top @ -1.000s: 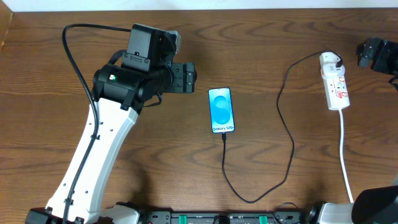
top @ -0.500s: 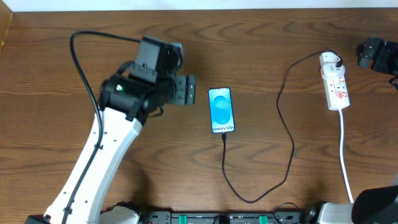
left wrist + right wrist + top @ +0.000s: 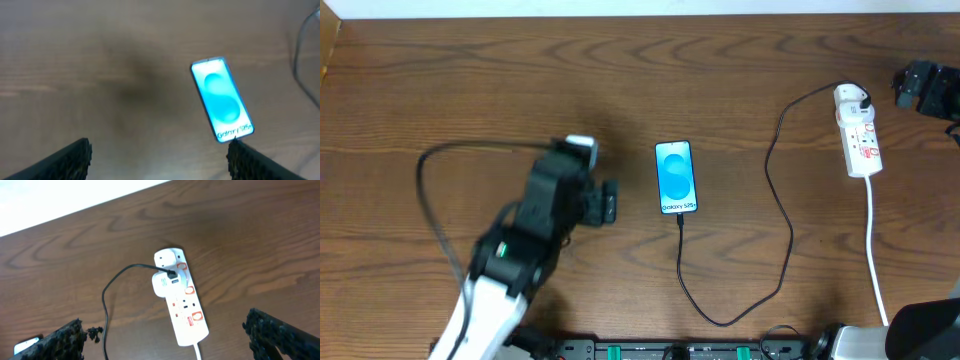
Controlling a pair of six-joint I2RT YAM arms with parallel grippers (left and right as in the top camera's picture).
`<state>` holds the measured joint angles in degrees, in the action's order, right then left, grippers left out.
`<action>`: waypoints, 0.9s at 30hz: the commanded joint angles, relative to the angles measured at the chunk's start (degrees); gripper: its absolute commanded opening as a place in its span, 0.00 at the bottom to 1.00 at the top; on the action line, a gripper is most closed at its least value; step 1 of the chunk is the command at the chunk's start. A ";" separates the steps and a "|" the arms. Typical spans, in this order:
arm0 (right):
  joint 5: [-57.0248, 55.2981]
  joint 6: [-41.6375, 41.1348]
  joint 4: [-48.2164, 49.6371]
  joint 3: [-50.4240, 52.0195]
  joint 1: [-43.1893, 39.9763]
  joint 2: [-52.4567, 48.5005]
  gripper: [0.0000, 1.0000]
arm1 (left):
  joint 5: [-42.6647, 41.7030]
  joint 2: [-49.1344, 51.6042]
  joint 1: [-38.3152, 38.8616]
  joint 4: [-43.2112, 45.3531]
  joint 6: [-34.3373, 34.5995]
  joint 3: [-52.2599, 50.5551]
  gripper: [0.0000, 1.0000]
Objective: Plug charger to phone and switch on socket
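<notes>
The phone (image 3: 677,177) lies flat mid-table with its blue screen lit; it also shows in the left wrist view (image 3: 222,100). The black charger cable (image 3: 786,235) runs from the phone's bottom edge, loops toward the table front and climbs to the white adapter (image 3: 853,97) plugged into the white socket strip (image 3: 863,140). The tip touches the phone's bottom edge. My left gripper (image 3: 608,202) is open and empty, left of the phone (image 3: 160,162). My right gripper (image 3: 910,85) is open and empty, above the strip (image 3: 185,307), adapter (image 3: 162,282) and cable (image 3: 106,305).
The strip's white cord (image 3: 873,245) runs down the right side to the table front. The left arm's black cable (image 3: 435,200) arcs over the left part of the table. The table's far edge (image 3: 75,207) lies just behind the strip.
My left arm has pulled back toward the front-left, and its gripper has dropped from the phone's upper left to beside its lower left. The right arm, phone and cable have not moved.
</notes>
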<state>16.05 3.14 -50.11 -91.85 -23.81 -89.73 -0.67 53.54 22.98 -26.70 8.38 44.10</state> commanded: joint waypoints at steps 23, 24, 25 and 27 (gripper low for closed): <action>0.11 -0.52 -0.09 -0.07 -0.11 0.26 0.99 | -0.28 -53.29 -21.90 29.79 -3.54 -43.85 0.87; 0.11 -0.52 -0.09 -0.07 -0.11 0.26 0.99 | -0.39 -52.72 -22.51 29.53 -3.52 -43.85 0.87; 0.11 -0.52 -0.09 -0.07 -0.11 0.26 0.99 | -0.37 -52.74 -22.99 28.76 -3.52 -43.87 0.87; 0.11 -0.52 -0.11 -0.07 -0.11 0.26 0.99 | -0.31 -53.27 -23.45 25.90 -3.67 -43.87 0.87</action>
<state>16.01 3.14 -50.11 -91.83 -23.81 -89.73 -0.54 1.21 0.38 0.75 5.69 0.34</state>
